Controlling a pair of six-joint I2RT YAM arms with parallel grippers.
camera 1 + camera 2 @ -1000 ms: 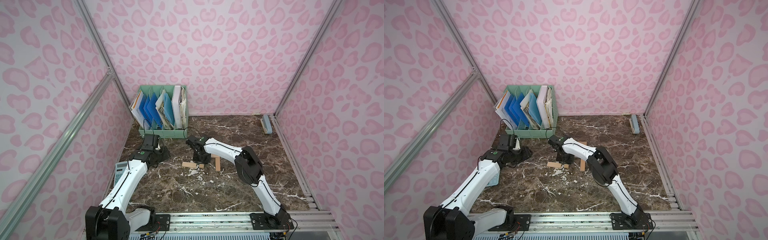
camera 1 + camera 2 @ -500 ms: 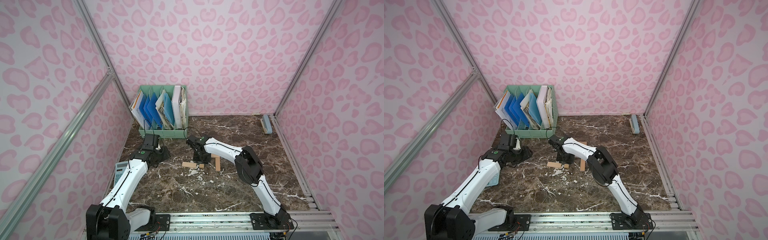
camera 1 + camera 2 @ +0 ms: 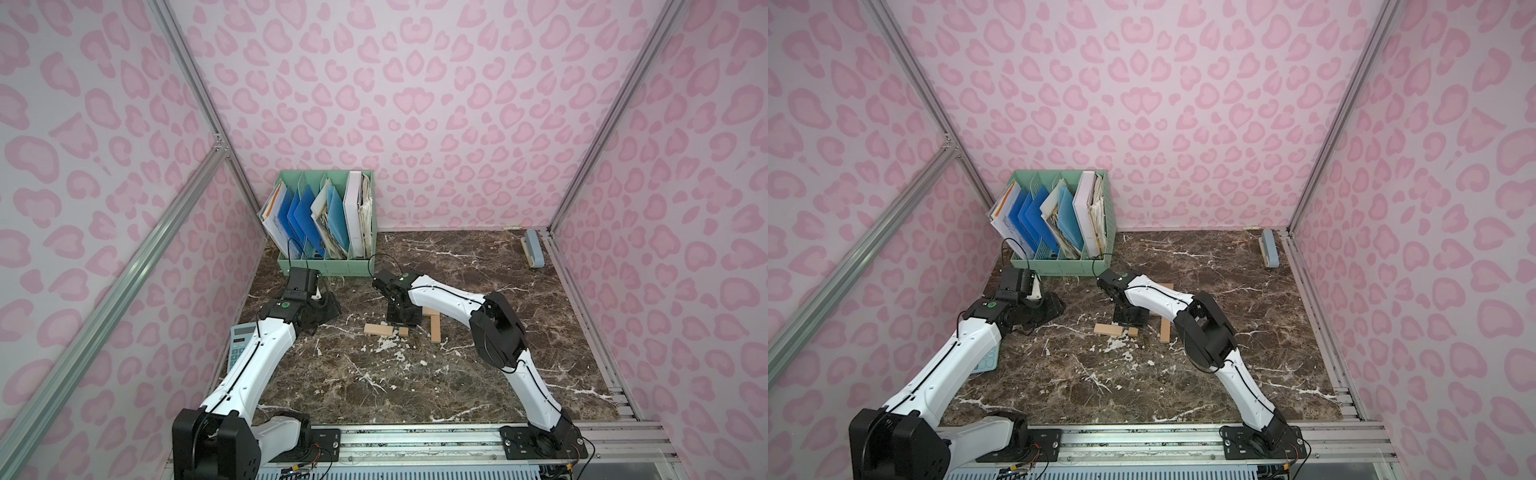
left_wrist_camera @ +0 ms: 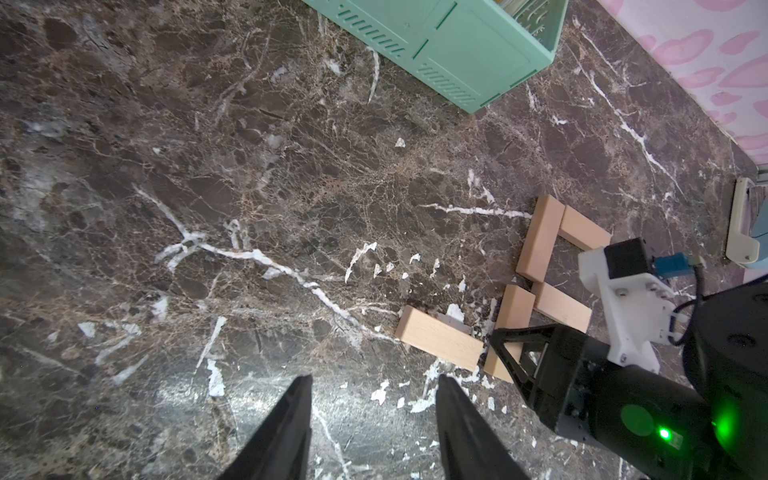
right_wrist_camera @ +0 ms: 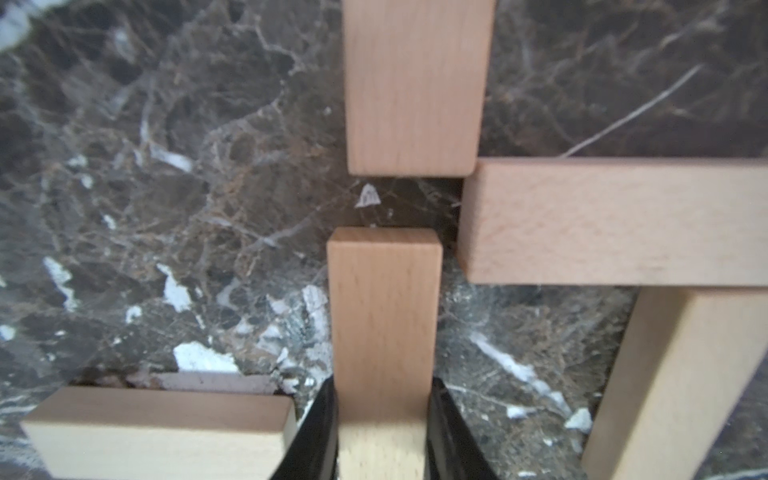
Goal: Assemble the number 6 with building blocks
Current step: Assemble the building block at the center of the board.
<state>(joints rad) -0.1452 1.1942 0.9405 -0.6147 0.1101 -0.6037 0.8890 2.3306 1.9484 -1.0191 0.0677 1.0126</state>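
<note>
The right pincer (image 5: 382, 386) is pinching one of the building blocks, a tan plank (image 5: 384, 316), across its narrow width near its middle, with the black fingers (image 5: 318, 436) pressed against both long sides. Whether this plank rests on the bench (image 3: 415, 382) or hangs just above it I cannot tell. Straight ahead of the pincer, past a small gap at the tan plank's far end, a second plank (image 5: 415, 83) lies in line with it. A third plank (image 5: 615, 220) lies crosswise just beside that gap. A fourth plank (image 5: 665, 382) meets its long edge and runs back alongside the pincer, apart from it. A fifth plank (image 5: 158, 428) lies crosswise just beside one finger, on the side toward the left pincer (image 4: 374, 395). In the left wrist view a sixth plank (image 4: 584, 228) touches the second at its far corner, so the number 6 (image 4: 561, 309) is outlined only in part. The left pincer is spread and empty, pointing over bare bench, near the fifth plank but not touching it. The green file box (image 3: 328, 266) stands just beyond it, and the calculator (image 3: 241, 345) lies back beside its arm.
</note>
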